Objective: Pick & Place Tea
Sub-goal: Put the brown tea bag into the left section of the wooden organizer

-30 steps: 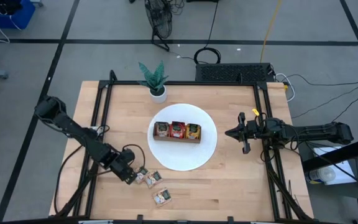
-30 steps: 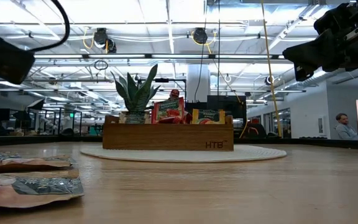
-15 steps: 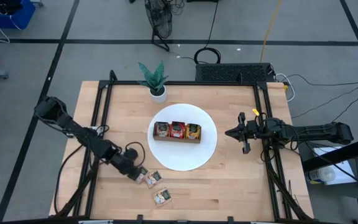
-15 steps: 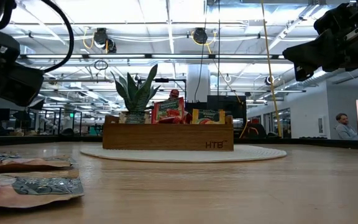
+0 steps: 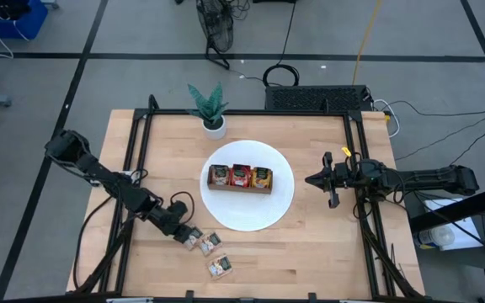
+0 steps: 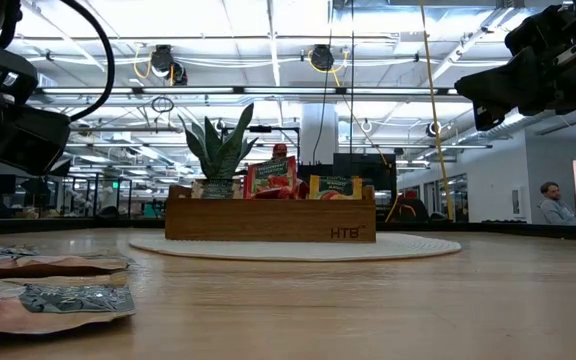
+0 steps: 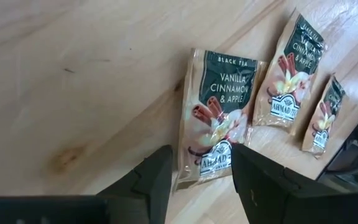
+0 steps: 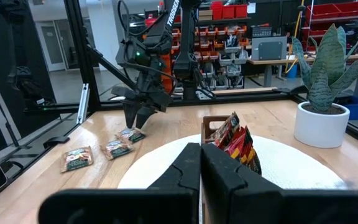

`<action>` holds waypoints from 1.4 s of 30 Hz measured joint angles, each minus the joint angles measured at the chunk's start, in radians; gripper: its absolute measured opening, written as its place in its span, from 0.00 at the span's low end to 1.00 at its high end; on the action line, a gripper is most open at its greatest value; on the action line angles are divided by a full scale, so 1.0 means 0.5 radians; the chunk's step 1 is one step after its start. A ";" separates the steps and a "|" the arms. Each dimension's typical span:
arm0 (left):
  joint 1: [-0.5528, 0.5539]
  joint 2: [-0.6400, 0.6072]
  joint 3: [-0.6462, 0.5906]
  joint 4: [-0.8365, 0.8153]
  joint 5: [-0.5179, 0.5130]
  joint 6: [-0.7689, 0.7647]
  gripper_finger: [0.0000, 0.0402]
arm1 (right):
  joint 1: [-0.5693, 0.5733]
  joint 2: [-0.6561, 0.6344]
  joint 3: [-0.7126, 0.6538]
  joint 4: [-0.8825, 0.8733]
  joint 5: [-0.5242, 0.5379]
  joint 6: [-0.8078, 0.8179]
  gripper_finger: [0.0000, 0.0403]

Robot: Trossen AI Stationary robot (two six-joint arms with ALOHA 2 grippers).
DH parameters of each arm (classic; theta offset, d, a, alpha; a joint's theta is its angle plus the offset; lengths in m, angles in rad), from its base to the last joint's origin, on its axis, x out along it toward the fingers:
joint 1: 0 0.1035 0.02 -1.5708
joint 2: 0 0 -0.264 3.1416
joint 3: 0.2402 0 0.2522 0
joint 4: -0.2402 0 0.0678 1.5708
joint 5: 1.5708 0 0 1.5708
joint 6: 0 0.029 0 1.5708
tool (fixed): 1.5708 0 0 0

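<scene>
The left tool [image 5: 187,236] has crept onto the nearest tea sachet [image 7: 219,118] on the bench [image 5: 310,244], fingers spread around it; the right tool [image 5: 313,179] waits shut beside the plate [image 5: 283,198].

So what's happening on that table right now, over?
Left gripper open, poised over nearest loose tea sachet. Right gripper shut, waiting beside white plate. Path clear.

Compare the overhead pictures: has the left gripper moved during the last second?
Yes. The left gripper has shifted toward the white plate, closing on the nearest tea sachet.
</scene>
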 joint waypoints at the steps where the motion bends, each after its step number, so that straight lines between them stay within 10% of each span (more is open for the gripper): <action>1: 0.000 0.007 0.000 -0.003 0.000 0.003 0.42 | 0.000 0.000 0.000 0.001 0.000 0.000 0.01; 17: -0.002 0.186 -0.003 0.132 0.003 0.140 0.03 | 0.000 0.000 0.000 -0.001 0.001 0.000 0.01; 31: 0.002 -0.108 0.292 -0.378 -0.455 0.593 0.00 | 0.000 0.001 0.000 0.004 0.001 0.000 0.01; 42: 0.029 -0.256 0.624 -0.652 -1.800 1.511 0.00 | 0.000 0.000 0.000 0.001 0.001 0.000 0.01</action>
